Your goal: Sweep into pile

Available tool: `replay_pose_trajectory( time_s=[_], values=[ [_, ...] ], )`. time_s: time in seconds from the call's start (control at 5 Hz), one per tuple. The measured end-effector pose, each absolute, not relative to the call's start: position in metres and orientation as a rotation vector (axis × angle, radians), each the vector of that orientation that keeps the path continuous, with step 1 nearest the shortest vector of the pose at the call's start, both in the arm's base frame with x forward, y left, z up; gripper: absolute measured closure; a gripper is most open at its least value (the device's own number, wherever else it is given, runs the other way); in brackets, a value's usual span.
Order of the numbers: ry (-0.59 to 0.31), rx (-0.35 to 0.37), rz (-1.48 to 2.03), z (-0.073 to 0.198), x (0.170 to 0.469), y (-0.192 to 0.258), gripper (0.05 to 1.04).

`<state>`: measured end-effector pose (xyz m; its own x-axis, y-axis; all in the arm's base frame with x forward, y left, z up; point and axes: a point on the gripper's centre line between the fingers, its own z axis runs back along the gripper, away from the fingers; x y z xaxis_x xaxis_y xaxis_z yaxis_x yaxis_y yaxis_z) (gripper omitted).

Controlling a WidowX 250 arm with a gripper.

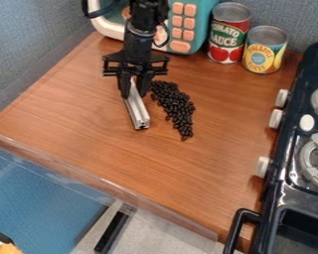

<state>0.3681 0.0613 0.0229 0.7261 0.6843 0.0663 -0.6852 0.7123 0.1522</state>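
Black beans [176, 106] lie in slanting band beside gripper [134, 94]

Mid-worktop [208, 171], the band's long axis runs toward the front edge, angling stoveward. It lies just on the stove [273, 186] side of the fingers, parted by the metal bar [137, 112] clamped between them, its free end pointing frontward.

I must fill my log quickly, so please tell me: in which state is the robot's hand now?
Hand: closed on the bar, holding it.
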Motion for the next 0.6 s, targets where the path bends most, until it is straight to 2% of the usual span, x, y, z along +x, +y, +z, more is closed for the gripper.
replay_pose_trajectory(
  time_s=[0.6],
  values=[
    [-0.01,0.163,0.753,0.0231,0.3744,0.0497,0.75]
  ],
)
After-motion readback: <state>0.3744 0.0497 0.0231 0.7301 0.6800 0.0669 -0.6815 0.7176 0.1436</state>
